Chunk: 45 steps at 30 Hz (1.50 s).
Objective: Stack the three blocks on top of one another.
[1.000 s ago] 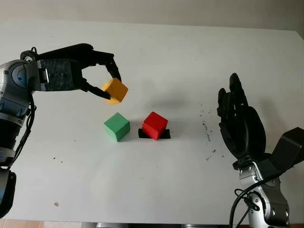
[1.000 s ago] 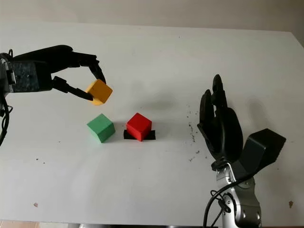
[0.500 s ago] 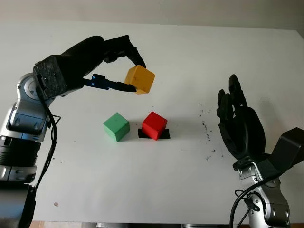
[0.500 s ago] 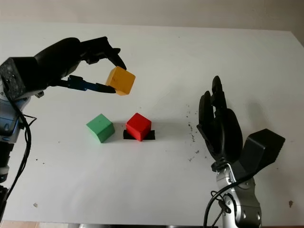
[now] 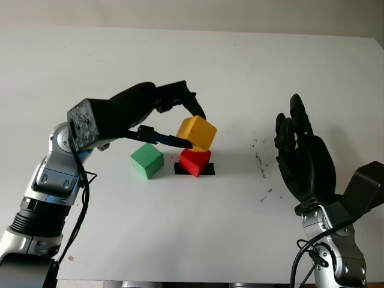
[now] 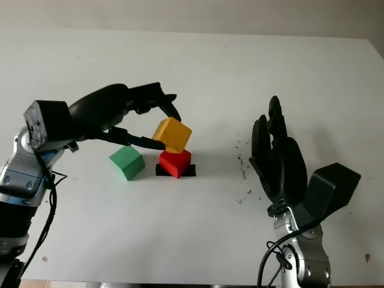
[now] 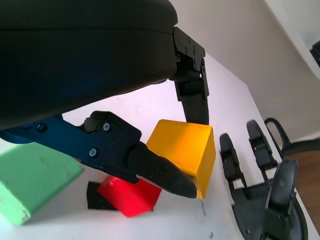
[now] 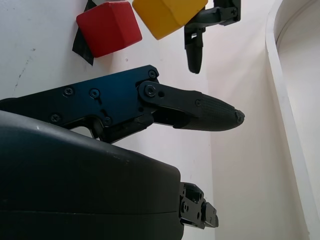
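**Yellow block held at the red block, green block alongside**

The white flat table top (image 5: 192, 228) carries all items under inspection; it shows small dark specks right of centre.

The robot's left hand (image 5: 180, 120) — black, three-fingered, on a grey-jointed arm entering from the bottom left — reaches over the middle of the table. Its fingers (image 7: 160, 172) are closed on the yellow cube-shaped block (image 5: 197, 132), one fingertip against the block's far side, another against its near side. The grip is a pinch on opposite faces.

The robot's right hand (image 5: 303, 157), black likewise, stands upright over the right part of the table, well apart from the blocks. It is open and holds nothing.

The yellow block sits tilted, directly above the red cube-shaped block (image 5: 195, 161), its lower edge at the red block's top. Whether the two faces touch cannot be told from the frames.

The red block stands on a small black oblong patch (image 5: 207, 170) on the table surface, turned at an angle to it.

The green cube-shaped block (image 5: 147, 160) rests on the table just beside the red block, on the left-arm side — apart from it, untouched by either hand.
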Available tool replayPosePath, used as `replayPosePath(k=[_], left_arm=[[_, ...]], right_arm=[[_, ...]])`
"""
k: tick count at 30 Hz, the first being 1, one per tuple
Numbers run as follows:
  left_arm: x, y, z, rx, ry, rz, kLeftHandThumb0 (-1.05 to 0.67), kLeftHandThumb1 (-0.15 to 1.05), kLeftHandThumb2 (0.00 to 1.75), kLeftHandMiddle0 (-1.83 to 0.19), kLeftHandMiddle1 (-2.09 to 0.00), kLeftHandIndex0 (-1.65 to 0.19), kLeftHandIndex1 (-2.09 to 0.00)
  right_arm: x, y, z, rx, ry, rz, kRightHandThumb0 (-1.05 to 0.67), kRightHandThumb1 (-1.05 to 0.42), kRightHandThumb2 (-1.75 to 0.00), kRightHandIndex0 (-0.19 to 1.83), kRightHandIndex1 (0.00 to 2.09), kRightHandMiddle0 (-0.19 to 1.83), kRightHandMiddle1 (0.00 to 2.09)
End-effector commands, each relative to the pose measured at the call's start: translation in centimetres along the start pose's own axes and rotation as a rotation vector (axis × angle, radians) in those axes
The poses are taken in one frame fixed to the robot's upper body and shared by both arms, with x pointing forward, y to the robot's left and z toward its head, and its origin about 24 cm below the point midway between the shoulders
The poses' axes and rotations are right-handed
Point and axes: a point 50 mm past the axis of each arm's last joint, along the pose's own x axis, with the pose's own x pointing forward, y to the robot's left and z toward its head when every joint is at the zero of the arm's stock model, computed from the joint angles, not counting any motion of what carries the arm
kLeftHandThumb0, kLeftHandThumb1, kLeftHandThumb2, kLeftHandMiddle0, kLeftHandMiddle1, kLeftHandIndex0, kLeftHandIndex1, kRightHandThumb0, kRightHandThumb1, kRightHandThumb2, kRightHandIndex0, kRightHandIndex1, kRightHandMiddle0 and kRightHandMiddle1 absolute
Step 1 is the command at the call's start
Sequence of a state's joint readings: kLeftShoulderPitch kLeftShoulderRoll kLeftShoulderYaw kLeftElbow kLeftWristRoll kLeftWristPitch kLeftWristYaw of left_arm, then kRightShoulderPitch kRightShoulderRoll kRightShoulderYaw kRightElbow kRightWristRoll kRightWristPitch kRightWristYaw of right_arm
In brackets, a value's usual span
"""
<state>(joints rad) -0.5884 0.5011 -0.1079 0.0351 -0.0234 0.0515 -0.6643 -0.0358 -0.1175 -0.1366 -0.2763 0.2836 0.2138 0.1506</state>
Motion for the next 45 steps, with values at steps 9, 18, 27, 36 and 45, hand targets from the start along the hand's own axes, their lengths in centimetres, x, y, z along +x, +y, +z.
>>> replayPosePath(k=[9,18,27,36,45], left_arm=[[0.7,-0.9,-0.5,-0.023,-0.012,-0.016,-0.42,1.05,0.07,-0.13,-0.05,-0.3,-1.47],[1.2,-0.9,-1.1,0.034,-0.008,-0.015,-0.41,1.05,0.06,-0.13,-0.05,-0.28,-1.5],[1.2,-0.6,-1.1,0.077,0.005,-0.013,-0.4,1.05,0.06,-0.13,-0.05,-0.26,-1.52],[1.1,-0.5,-1.1,0.11,0.013,-0.013,-0.41,1.05,0.06,-0.13,-0.05,-0.25,-1.53],[1.0,-0.4,-1.3,0.126,0.037,0.008,-0.41,1.04,0.05,-0.15,-0.06,-0.26,-1.45]], right_arm=[[-0.2,0.1,0.6,-0.019,-0.021,0.009,-0.63,-1.05,-0.6,-0.19,0.0,-0.19,0.01],[-0.5,0.0,0.7,-0.022,-0.018,-0.002,-0.63,-1.05,-0.6,-0.19,0.0,-0.19,0.03],[-0.5,0.0,0.5,-0.015,-0.017,-0.004,-0.63,-1.05,-0.6,-0.19,0.0,-0.19,0.03],[-0.6,0.0,0.5,-0.022,-0.015,-0.004,-0.63,-1.05,-0.6,-0.19,0.0,-0.19,0.02],[-0.7,-0.1,0.6,-0.021,-0.015,-0.007,-0.63,-1.05,-0.59,-0.19,0.0,-0.19,0.04]])
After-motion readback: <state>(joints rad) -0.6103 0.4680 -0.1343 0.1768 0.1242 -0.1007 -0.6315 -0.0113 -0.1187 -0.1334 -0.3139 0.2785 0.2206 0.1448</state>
